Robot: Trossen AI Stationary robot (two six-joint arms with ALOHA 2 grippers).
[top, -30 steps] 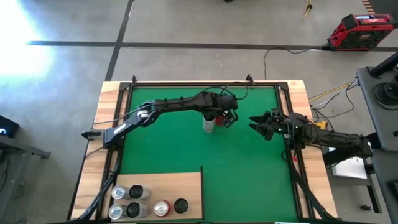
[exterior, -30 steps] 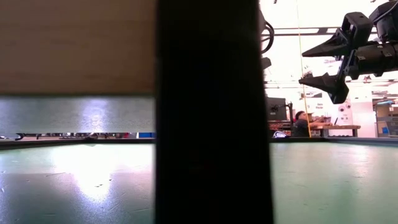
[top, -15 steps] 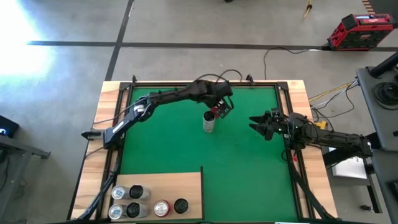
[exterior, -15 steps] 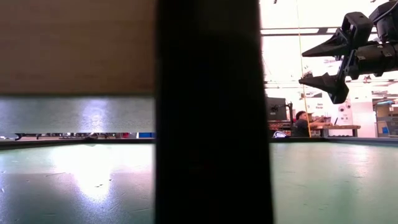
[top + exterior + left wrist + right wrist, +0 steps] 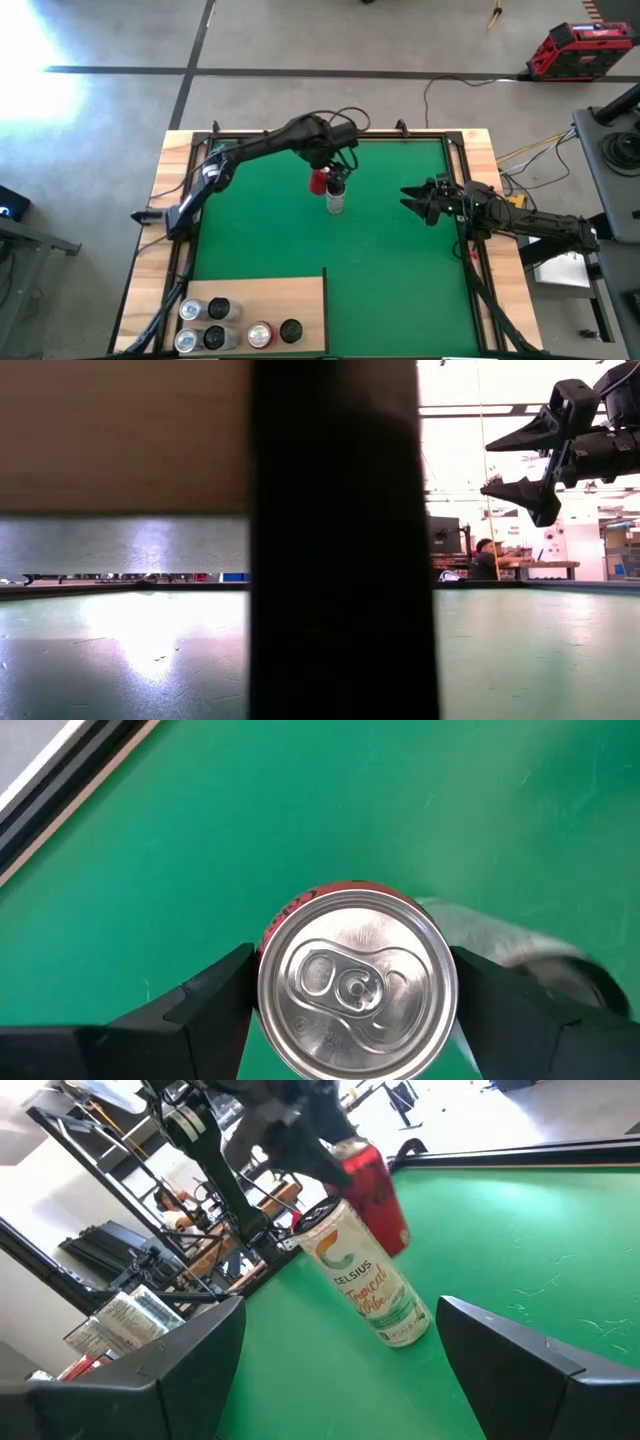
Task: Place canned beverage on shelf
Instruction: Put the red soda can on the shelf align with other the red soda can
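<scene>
**Red can held above the green mat**

Red aluminium is being pinched between the two dark fingers of the left gripper (image 5: 352, 995): a red can (image 5: 355, 982) is being held by its sides, its silver top and pull tab turned toward the wrist camera. In the high view the left gripper (image 5: 325, 178) is being held over the far middle of the green mat (image 5: 400, 260), with the red can (image 5: 319, 183) in it, just beside a white can (image 5: 336, 199) that is standing on the mat.

On the white can (image 5: 365, 1288) the word "CELSIUS" is being shown to the right wrist camera, with a script line beneath that seems to say "Tropical Vibe"; no other view is giving this writing. No label can be read on the red can (image 5: 372, 1183).

The right gripper (image 5: 412, 202) is being held spread and empty over the mat's right side, and it is also being caught in the low view (image 5: 512, 462).

The shelf (image 5: 290, 295) is lying at the near left corner, well apart from the red can, with six cans (image 5: 234, 323) being carried on it.
</scene>
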